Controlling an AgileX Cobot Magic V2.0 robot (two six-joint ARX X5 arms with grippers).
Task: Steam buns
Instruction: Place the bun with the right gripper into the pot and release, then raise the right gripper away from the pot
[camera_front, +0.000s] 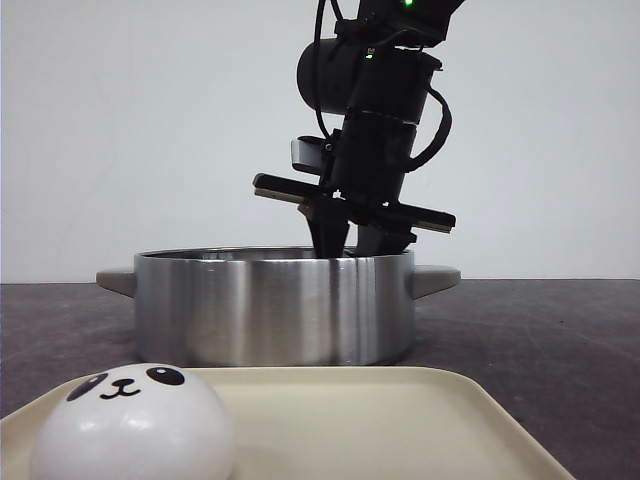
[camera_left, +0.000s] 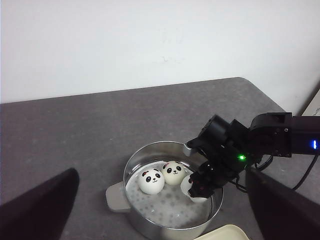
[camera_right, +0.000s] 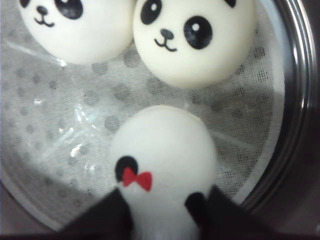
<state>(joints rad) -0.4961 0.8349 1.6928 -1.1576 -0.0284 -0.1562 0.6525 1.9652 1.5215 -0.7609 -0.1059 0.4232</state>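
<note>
- One bun (camera_front: 133, 425) sits on the cream tray (camera_front: 400, 420) nearest the camera; not yet moved.
- Steel pot (camera_front: 270, 305) on the bench (camera_front: 540, 330) behind: two buns (camera_left: 151, 181) rest on its perforated liner (camera_right: 60, 115).
- Right hand (camera_right: 162, 210) inside the pot, clamped on a third bun (camera_right: 162, 150), not released.
- Left hand (camera_left: 160, 220): fingers spread, empty.
- Judgement: placement about three-quarters complete.

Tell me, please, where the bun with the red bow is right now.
The bow bun is inside the pot, between the right gripper fingers, just beside two buns already on the liner.
</note>
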